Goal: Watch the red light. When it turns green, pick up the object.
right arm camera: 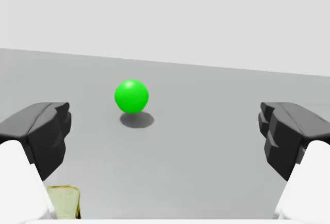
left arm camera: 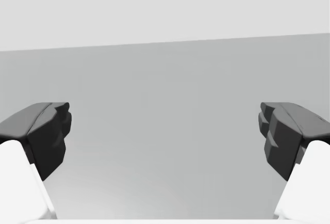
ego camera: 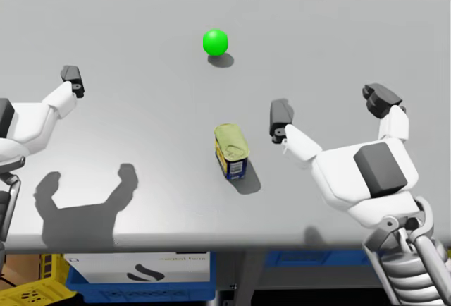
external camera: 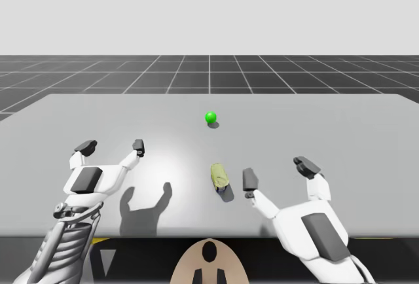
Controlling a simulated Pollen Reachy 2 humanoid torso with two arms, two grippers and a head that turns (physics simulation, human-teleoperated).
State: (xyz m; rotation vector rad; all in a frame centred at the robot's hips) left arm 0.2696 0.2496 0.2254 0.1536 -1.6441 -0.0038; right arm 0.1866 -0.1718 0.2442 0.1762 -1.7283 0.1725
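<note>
**High view.** A small glowing green light ball (external camera: 210, 117) sits on the flat grey table (external camera: 340, 120), far from my body. An oblong metal tin with a yellow-green top and blue sides (external camera: 219, 176) stands at about 6 o'clock from the ball, well apart from it. My right end effector (external camera: 278, 172) is at 3 o'clock from the tin, with its fingers spread wide and nothing between them. Its nearer finger is just beside the tin but not touching it. My left end effector (external camera: 112, 145) is at 9 o'clock from the tin and well apart from it, also spread wide and holding nothing.

**Head view.** The tin (ego camera: 231, 149) stands upright at 6 o'clock from the green ball (ego camera: 215, 41). The right end effector (ego camera: 330, 108) gapes open at the tin's 2 o'clock, with clear table between its near finger and the tin. One dark fingertip (ego camera: 72, 79) of my left arm shows at the tin's 10 o'clock.

**Left wrist view.** The left end effector (left arm camera: 164, 121) has its fingers far apart, with bare table (left arm camera: 165, 172) ahead of them.

**Right wrist view.** The right end effector (right arm camera: 164, 121) is fully spread and grips nothing. The green ball (right arm camera: 131, 96) lies ahead of it. A corner of the tin (right arm camera: 63, 202) shows close beside one finger, on that finger's inner side.
</note>
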